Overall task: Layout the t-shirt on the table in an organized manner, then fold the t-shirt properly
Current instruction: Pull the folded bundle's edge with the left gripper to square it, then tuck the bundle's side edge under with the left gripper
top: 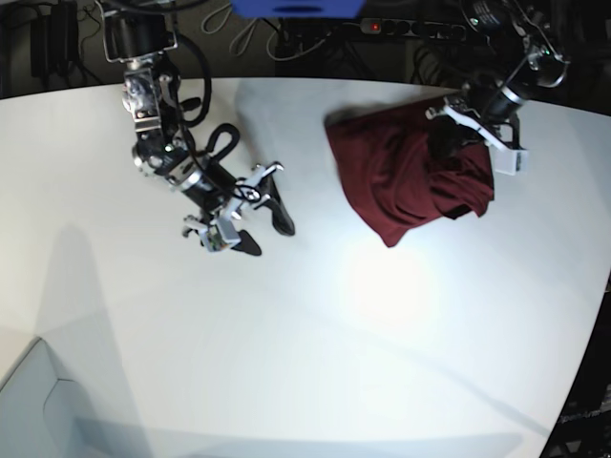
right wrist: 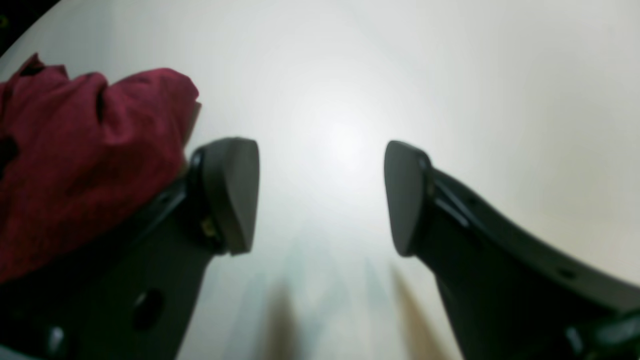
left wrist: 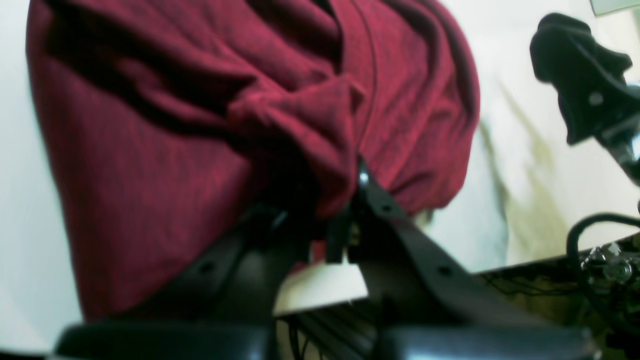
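Observation:
The dark maroon t-shirt [top: 396, 181] lies bunched in a heap on the white table [top: 382, 363], at the back right in the base view. My left gripper [top: 447, 145] is sunk into the heap's right side. The left wrist view shows the left gripper [left wrist: 345, 200] shut on a fold of the t-shirt [left wrist: 165, 150], which fills that view. My right gripper [top: 270, 239] hangs open over bare table well left of the shirt. In the right wrist view, the right gripper [right wrist: 322, 195] has nothing between its fingers, and the t-shirt [right wrist: 75, 165] shows beside the left finger.
The table's curved edge [top: 592, 315] runs down the right side. A power strip and cables [top: 401, 27] lie behind the back edge. A black arm part [left wrist: 580, 75] and loose wiring [left wrist: 600, 265] show at the right of the left wrist view.

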Available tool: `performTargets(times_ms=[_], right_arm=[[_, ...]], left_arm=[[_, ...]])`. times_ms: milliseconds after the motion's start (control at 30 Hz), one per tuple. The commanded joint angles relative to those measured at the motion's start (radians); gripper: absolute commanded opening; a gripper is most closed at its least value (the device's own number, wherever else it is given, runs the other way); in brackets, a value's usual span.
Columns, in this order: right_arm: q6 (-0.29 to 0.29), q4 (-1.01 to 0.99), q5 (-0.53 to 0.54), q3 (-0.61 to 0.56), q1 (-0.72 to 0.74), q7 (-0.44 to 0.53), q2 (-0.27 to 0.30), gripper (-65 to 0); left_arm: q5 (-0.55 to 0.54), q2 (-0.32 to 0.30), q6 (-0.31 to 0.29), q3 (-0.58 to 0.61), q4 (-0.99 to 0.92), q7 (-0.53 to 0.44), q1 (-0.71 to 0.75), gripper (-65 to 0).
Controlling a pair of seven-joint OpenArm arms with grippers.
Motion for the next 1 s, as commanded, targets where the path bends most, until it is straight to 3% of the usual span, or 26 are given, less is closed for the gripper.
performTargets(times_ms=[0, 200, 333, 700, 800, 967], right_arm=[[0.007, 0.019, 0.013, 0.003, 0.015, 0.031, 0.005, -25.8], [0.007, 0.019, 0.013, 0.003, 0.015, 0.031, 0.005, -25.9], [0.007, 0.017, 0.013, 0.0, 0.015, 0.031, 0.005, -25.9], [0.007, 0.017, 0.013, -0.002, 0.012, 0.031, 0.004, -25.9], [0.007, 0.017, 0.013, -0.002, 0.005, 0.031, 0.004, -25.9], [0.007, 0.019, 0.013, -0.002, -0.008, 0.031, 0.004, -25.8]], left_arm=[[-0.027, -0.004, 0.001, 0.001, 0.038, -0.015, 0.015, -63.5], [-0.11, -0.004, 0.001, -0.015, 0.109, -0.018, 0.105, -64.6], [-0.126, -0.004, 0.001, -0.093, 0.109, -0.018, 0.12, -64.6], [-0.115, -0.004, 0.001, -0.154, -0.085, -0.018, 0.116, -63.5], [-0.115, -0.004, 0.001, -0.156, -0.101, -0.018, 0.117, -55.9], [-0.124, -0.004, 0.001, -0.157, -0.074, -0.017, 0.127, -30.8]])
